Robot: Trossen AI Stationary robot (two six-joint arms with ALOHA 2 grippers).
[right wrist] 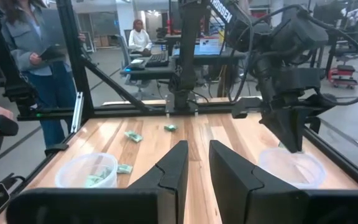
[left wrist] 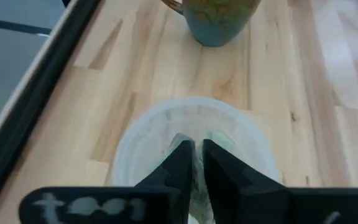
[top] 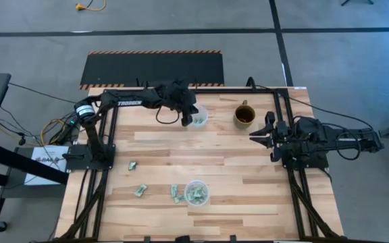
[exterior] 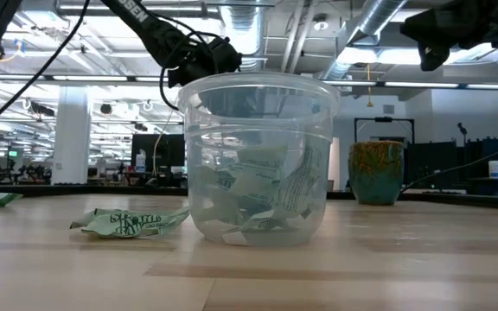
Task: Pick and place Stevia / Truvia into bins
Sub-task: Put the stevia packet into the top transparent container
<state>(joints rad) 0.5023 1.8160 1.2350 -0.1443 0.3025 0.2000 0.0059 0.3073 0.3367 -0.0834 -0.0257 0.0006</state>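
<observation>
Two clear cups stand on the table. The far cup [top: 198, 116] [left wrist: 191, 146] [right wrist: 292, 165] has my left gripper [top: 186, 119] [left wrist: 197, 149] [right wrist: 293, 142] pointing down over it, shut on a pale green Stevia packet [left wrist: 215, 135]. The near cup [top: 196, 193] [exterior: 258, 164] [right wrist: 87, 172] holds several packets. Three loose packets lie flat on the wood, one [top: 132, 165] toward the left, one [top: 140, 191] [exterior: 132, 222] nearer, and one [top: 175, 194] beside the near cup. My right gripper [top: 261, 133] [right wrist: 195, 163] hovers open on the right, touching nothing. My left gripper pinches a Stevia packet between its two fingers [left wrist: 182, 155], which come from above and point down into the far cup's mouth. Only pale green edges [left wrist: 215, 135] show beside the fingertips. The fingers hide which part of the packet they hold.
A brown and teal mug [top: 244, 115] [exterior: 376, 173] [left wrist: 219, 18] stands right of the far cup, near my right gripper. Black frame rails [top: 286, 121] run along the table's left and right sides. Bare wood lies between the two cups. People [right wrist: 39, 56] are beyond the table.
</observation>
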